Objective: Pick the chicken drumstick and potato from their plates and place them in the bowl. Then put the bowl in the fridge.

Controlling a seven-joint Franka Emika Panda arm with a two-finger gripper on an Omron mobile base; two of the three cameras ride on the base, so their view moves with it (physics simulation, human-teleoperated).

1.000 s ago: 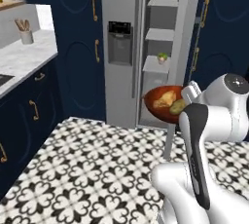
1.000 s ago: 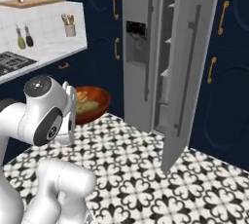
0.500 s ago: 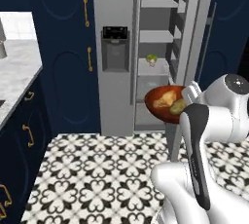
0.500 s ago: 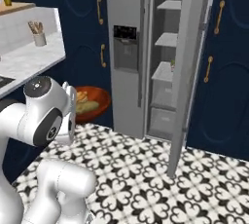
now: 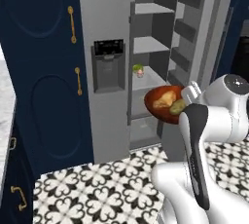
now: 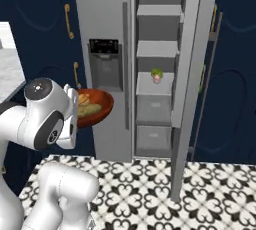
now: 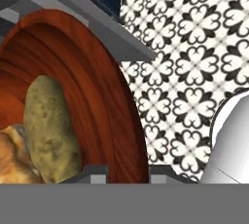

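navy cabinets (image 5: 44,72), patterned black-and-white floor tiles (image 6: 210,199)

Potato (image 7: 51,128) and chicken drumstick (image 5: 163,99) in bowl (image 5: 154,109), before open fridge (image 6: 155,39)

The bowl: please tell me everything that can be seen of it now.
The bowl is round, deep and glossy reddish-brown, with a wood-like grain inside in the hand view. It is held in the air, roughly level, in front of the open fridge. The end effector is shut on its rim. Inside lie the olive-tan potato and the golden-brown drumstick, side by side and touching.
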